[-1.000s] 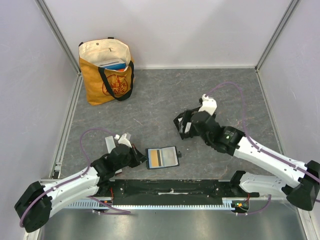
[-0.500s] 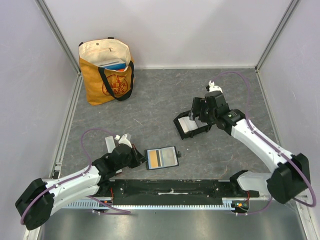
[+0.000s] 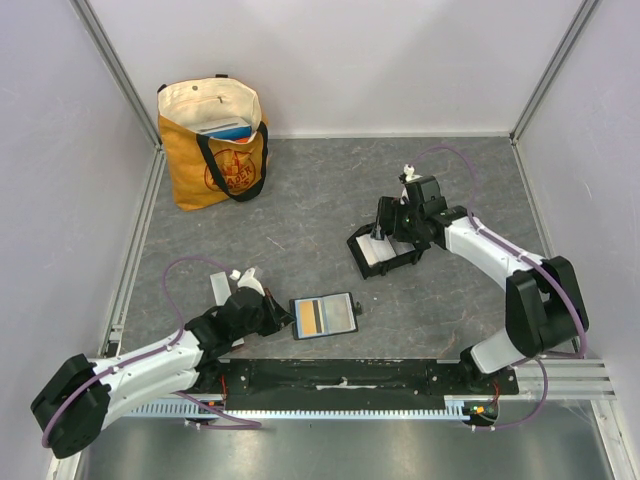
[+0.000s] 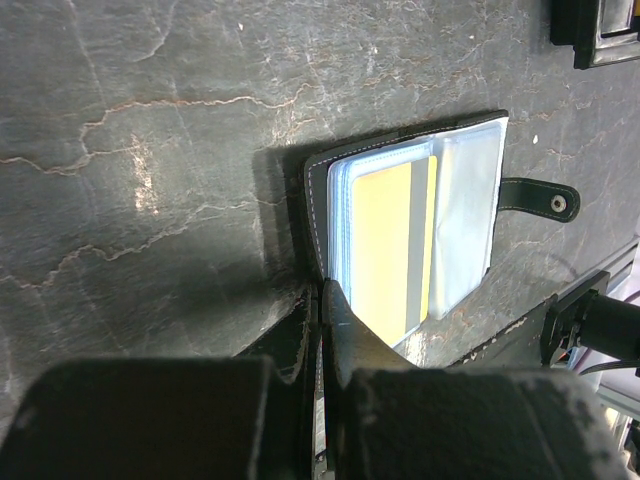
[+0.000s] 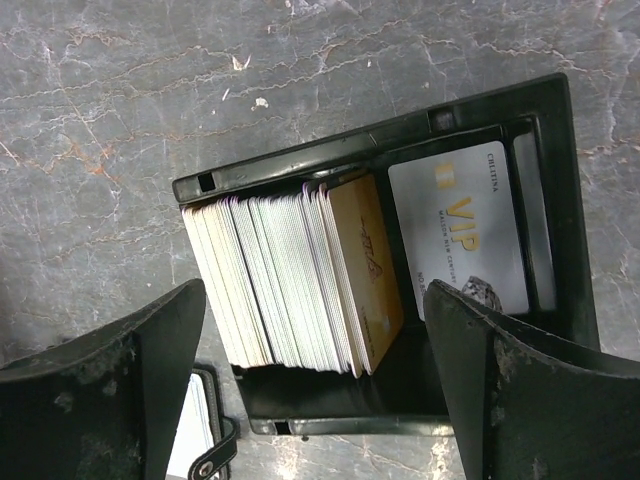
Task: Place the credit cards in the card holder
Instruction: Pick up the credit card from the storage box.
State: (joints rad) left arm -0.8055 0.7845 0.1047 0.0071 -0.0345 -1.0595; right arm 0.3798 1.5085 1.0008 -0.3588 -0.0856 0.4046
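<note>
The surface point(image 4: 150, 150) looks like dark grey stone, smooth with a soft shine and thin pale cracks. The card holder point(image 5: 572, 200) is smooth black plastic. The credit cards point(image 5: 290, 280) in it look like thin, smooth plastic. The wallet point(image 4: 315, 200) looks like black leather, with shiny see-through plastic sleeves point(image 4: 465, 210). The tote bag point(image 3: 205, 165) is matt cloth.

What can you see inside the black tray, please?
A stack of cards stands on edge in one compartment of the black tray; a pale VIP card lies flat in the other. The stack's inner faces are hidden.
</note>
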